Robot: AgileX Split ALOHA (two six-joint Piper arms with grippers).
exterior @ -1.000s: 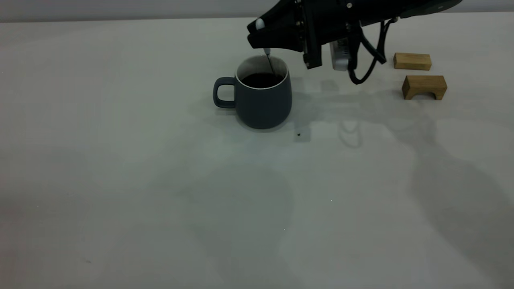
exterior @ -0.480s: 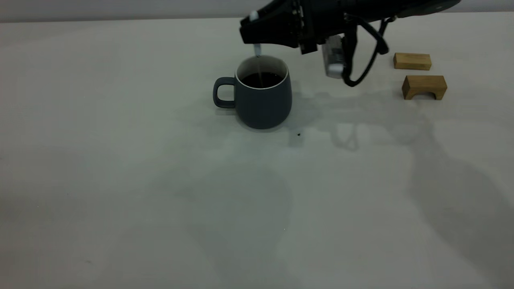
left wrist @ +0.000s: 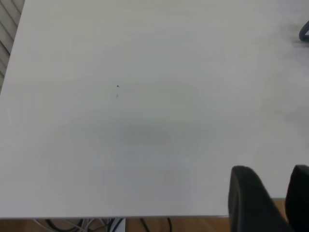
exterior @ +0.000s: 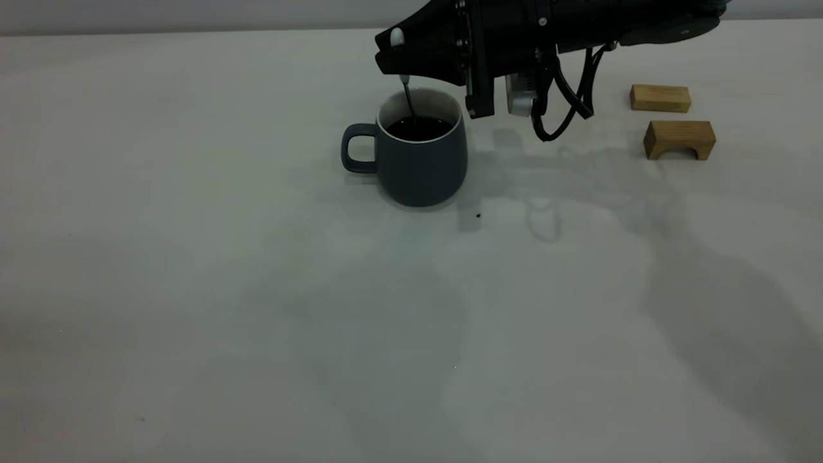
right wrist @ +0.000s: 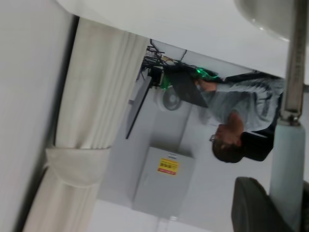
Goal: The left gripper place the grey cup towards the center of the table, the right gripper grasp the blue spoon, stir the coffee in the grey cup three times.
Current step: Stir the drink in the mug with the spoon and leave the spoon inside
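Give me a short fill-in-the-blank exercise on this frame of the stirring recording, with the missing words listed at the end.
1. The right tool holds the blue spoon with its bowl dipped in the ____ inside the grey cup.
2. In the exterior view, the cup's handle points toward that view's ____.
3. Beside the right arm, ____ wooden blocks sit on the table.
4. The left tool hangs over the table's ____, far from the cup.

Missing words: coffee; left; two; edge
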